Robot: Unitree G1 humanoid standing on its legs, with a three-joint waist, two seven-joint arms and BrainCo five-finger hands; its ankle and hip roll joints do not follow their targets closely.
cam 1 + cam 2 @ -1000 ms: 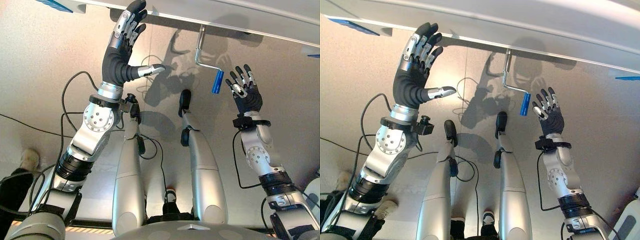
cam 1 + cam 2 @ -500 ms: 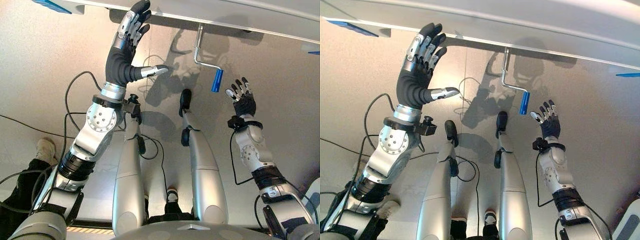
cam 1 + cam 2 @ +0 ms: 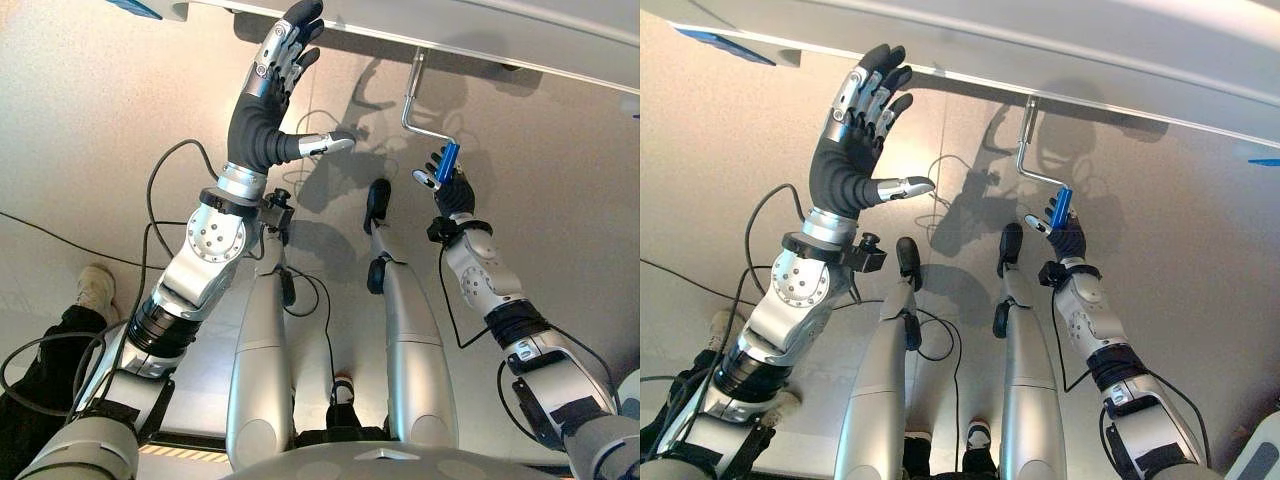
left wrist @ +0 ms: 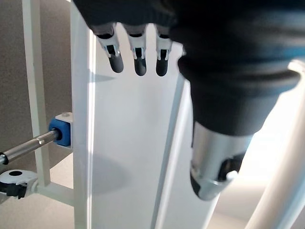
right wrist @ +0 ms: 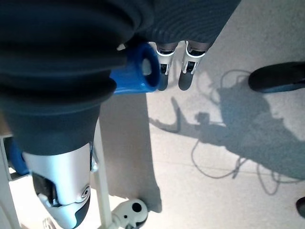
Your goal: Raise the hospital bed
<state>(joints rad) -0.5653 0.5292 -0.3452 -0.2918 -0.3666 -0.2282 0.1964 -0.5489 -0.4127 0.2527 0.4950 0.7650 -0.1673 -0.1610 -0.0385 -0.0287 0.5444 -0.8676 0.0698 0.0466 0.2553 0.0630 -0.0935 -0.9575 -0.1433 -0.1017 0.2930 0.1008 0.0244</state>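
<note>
The bed's crank (image 3: 413, 92) is a bent silver rod hanging from the white bed frame (image 3: 520, 50), ending in a blue grip (image 3: 447, 160). My right hand (image 3: 455, 192) is at that grip. In the right wrist view the blue grip (image 5: 136, 71) lies across the palm, between the thumb and the still straight fingers (image 5: 187, 67); the hand is open. My left hand (image 3: 262, 115) is raised and open, thumb out to the side, its fingertips (image 3: 305, 18) at the frame's edge. In the left wrist view its straight fingers (image 4: 138, 62) face a white bed panel (image 4: 128, 157).
A person's shoe (image 3: 95, 288) and dark trouser leg (image 3: 40, 380) stand on the floor at the lower left. A blue fitting (image 4: 62, 131) with a metal rod sits on the frame, with a caster (image 4: 14, 179) below it. Another caster (image 5: 133, 207) is near the right hand.
My right hand has moved down and to the left, from beside the crank to its blue grip. The left hand has stayed raised at the frame. The camera has shifted slightly.
</note>
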